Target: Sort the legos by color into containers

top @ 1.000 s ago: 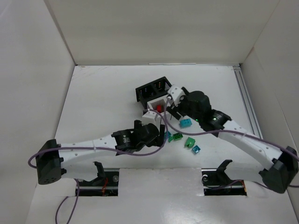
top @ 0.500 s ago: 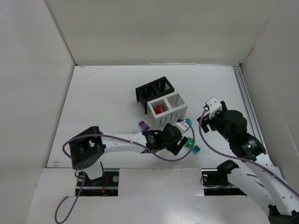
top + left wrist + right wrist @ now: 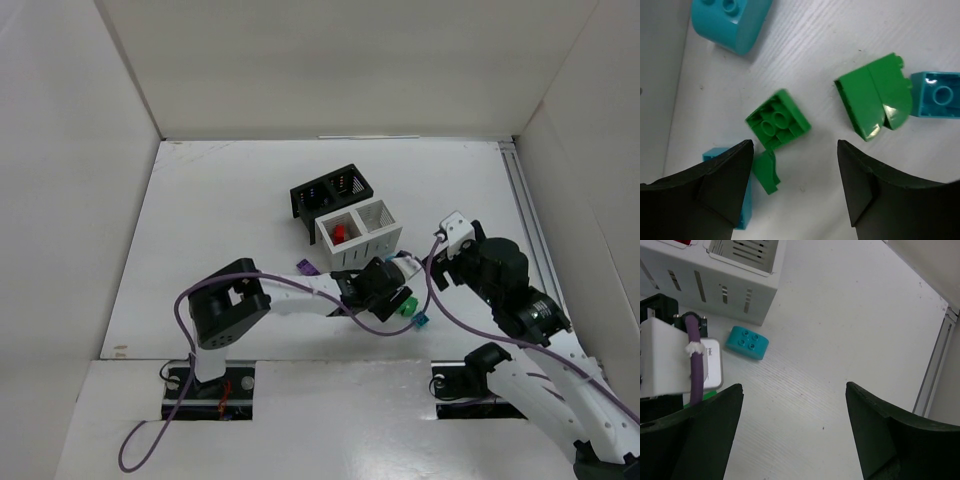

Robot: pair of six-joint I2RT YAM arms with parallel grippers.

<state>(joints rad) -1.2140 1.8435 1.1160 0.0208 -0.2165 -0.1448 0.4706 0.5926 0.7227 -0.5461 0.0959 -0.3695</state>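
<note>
left arm (image 3: 300, 292) stretched low to the right, jaws apart, right arm (image 3: 505, 280) raised, jaws wide

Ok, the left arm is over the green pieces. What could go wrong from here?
1. The left gripper hangs open over the square green brick. A teal brick lies partly hidden by one finger, beside a small green piece. Closing may pinch mixed colors or flick one away.
2. The left arm's purple cable shows close in the right wrist view. The open right gripper could snag it if it moves in.
</note>
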